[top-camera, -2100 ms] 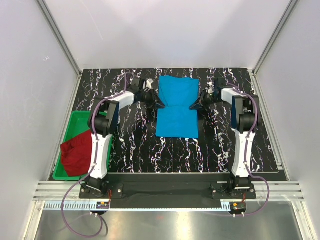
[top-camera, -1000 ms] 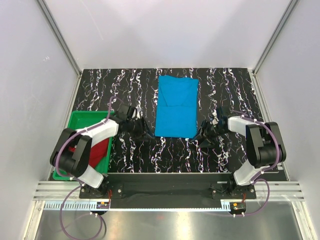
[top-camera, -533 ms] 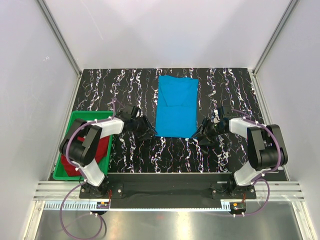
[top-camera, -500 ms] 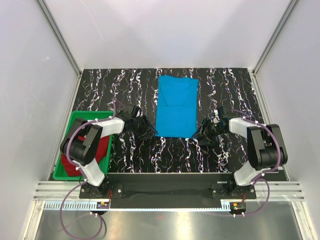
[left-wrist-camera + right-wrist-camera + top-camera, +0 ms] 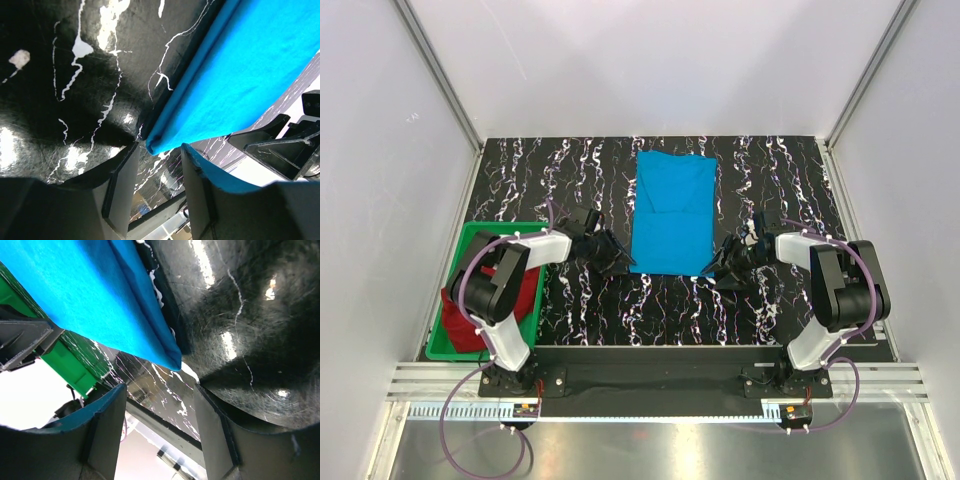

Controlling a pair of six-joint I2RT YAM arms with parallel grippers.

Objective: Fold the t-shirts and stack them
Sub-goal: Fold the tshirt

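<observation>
Evidently the 2 arms crouch at the sky-blue t-shirt (image 5: 672,212), a long strip toward the tabletop's (image 5: 570,180) 12 o'clock side, probably to lift its near hem for another fold. The dark red t-shirt (image 5: 470,318) waits in the green bin (image 5: 470,236) at 8 o'clock. The left gripper (image 5: 157,165) fingers (image 5: 120,175) straddle the strip's 7 o'clock corner and the right gripper (image 5: 157,405) fingers (image 5: 107,425) its 5 o'clock corner. Both pairs are spread, pinching nothing yet.

Parted jaws flanking corner of sky-blue t-shirt (image 5: 240,70), black marbled table (image 5: 65,90) beneath

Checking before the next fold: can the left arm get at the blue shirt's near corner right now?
Probably yes: the left pincer is open at the near left corner of the blue t-shirt, nothing between.
</observation>
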